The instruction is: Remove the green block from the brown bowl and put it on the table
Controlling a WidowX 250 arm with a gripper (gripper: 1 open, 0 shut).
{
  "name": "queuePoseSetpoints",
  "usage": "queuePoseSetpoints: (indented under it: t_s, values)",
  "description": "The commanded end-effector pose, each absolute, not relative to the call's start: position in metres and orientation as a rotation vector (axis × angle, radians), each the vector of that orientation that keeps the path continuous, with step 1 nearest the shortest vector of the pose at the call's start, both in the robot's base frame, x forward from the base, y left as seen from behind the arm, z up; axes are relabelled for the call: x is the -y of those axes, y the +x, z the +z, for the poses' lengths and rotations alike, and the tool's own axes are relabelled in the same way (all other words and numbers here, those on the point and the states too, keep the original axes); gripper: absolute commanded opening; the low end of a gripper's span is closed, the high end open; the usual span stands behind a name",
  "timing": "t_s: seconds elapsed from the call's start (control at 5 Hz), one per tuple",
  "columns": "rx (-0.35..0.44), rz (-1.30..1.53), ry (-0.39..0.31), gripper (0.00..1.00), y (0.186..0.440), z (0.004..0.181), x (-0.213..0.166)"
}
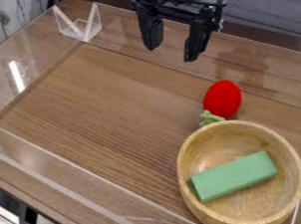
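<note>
The green block (pixel 235 176) lies flat on the floor of the brown bowl (pixel 202 204), well apart from the pincer (pixel 172 44) and toward the near right corner of the desk (pixel 98 99) from it. The likeliest trouble, as I judge it, is the block's low flat shape: lying in the curved bowl, it gives little edge to catch, so closing fingers may slide over it or strike the thick rim and shove the whole bowl. A red strawberry-like toy (pixel 221 98) sits just beyond the bowl's rim, between pincer and bowl, and a low approach could knock it. The pincer hangs above the far middle of the desk, pointing straight down, jaws spread wide and holding nothing
</note>
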State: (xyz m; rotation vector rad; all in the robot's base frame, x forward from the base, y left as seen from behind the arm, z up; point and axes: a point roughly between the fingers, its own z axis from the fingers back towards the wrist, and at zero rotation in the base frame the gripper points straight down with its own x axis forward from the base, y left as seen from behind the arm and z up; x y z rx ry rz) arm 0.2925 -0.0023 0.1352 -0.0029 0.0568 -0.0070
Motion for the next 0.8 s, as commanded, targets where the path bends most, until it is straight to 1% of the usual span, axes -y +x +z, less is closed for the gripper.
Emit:
queuePoseSetpoints:
  t_s: [0.0, 0.2, 0.6]
  values:
    - [-0.088, -0.048, -0.011, 1.00, 0.285, 0.124, 0.009]
    - [-0.111, -0.183, -0.024, 1.00, 0.268, 0.113, 0.037]
    - [-0.094, -0.457, -0.046, 1.00, 0.241, 0.102, 0.091]
